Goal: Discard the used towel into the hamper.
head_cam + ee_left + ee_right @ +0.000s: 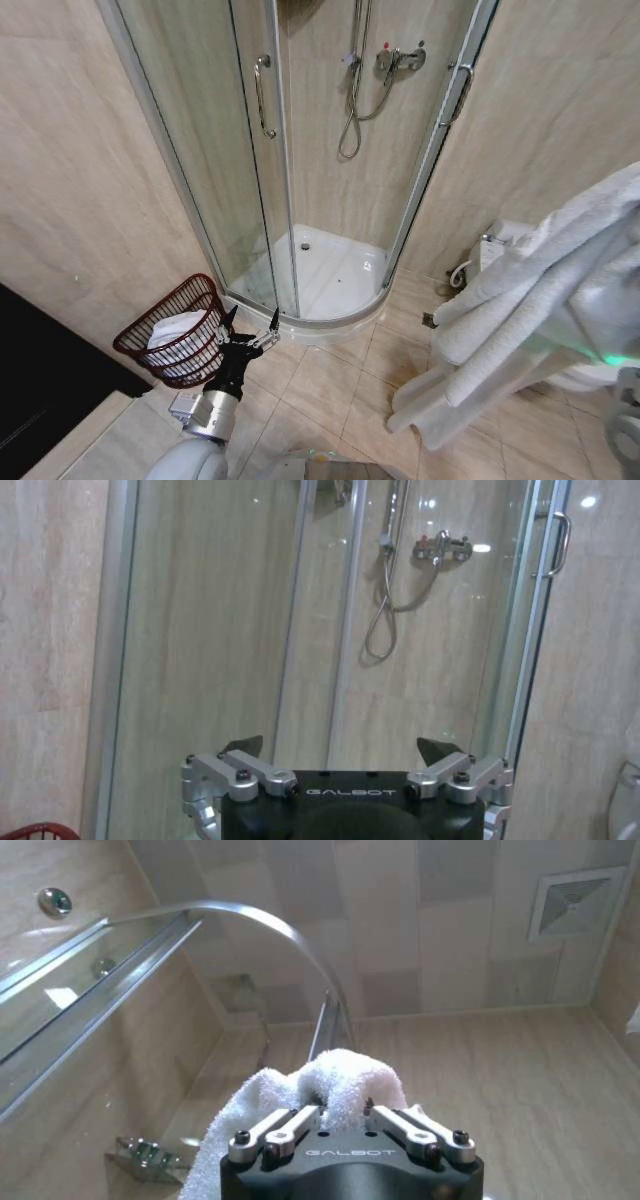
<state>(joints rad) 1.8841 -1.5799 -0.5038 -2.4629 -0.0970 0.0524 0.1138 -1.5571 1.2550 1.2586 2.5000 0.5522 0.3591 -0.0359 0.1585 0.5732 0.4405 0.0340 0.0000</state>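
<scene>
Down at eight o'clock, the hamper (178, 332) tilts, white cloth inside; the left gripper (250, 338) hovers just beside its rim, jaws spread, empty. At three o'clock the right gripper (342, 1123) pinches the towel (540, 300) — held high, so it hangs free of the floor.

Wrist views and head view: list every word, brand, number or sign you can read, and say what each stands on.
"GALBOT", on the black body of the left gripper, jaws open.
"GALBOT", on the black body of the right gripper, shut on the white towel.
No readable text in the head view, on the hamper or elsewhere.
</scene>
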